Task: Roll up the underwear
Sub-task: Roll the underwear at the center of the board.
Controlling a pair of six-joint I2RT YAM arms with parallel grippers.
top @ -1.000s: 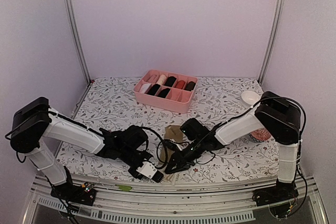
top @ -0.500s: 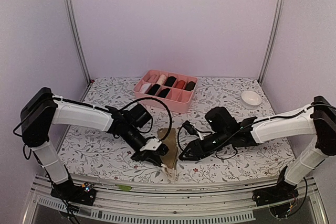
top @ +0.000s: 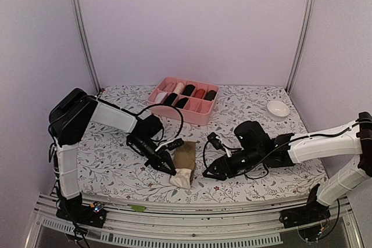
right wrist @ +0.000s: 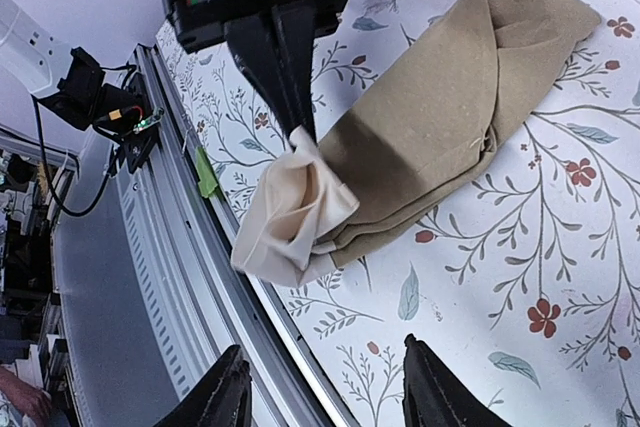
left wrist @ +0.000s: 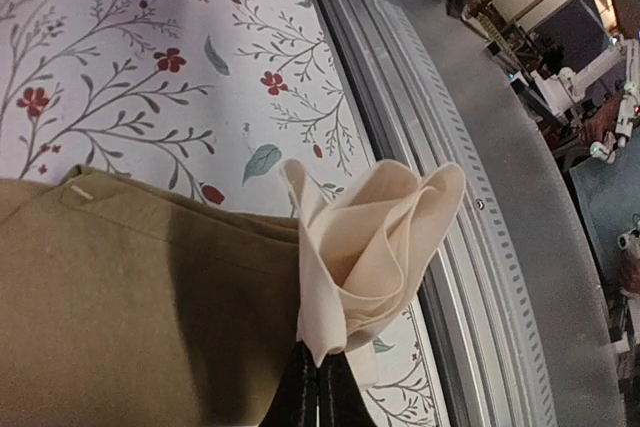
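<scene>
Near the front edge of the surface (top: 261, 111), pinching the olive-brown underwear (top: 186, 156) by its cream waistband (left wrist: 375, 237) in the clamped left gripper (top: 172, 170), right gripper (top: 208, 173) parted and empty alongside, and liable to unroll if that thin pinch slips.

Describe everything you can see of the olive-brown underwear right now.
The olive-brown underwear is soft, matte fabric folded into a long, narrow bundle. It lies flat on the floral table near the front edge. Its cream waistband bunches in loose folds at the near end and sticks up a little. The left gripper is shut and pinches that waistband. The right gripper is open beside the bundle, not touching it. No print can be made out.
</scene>
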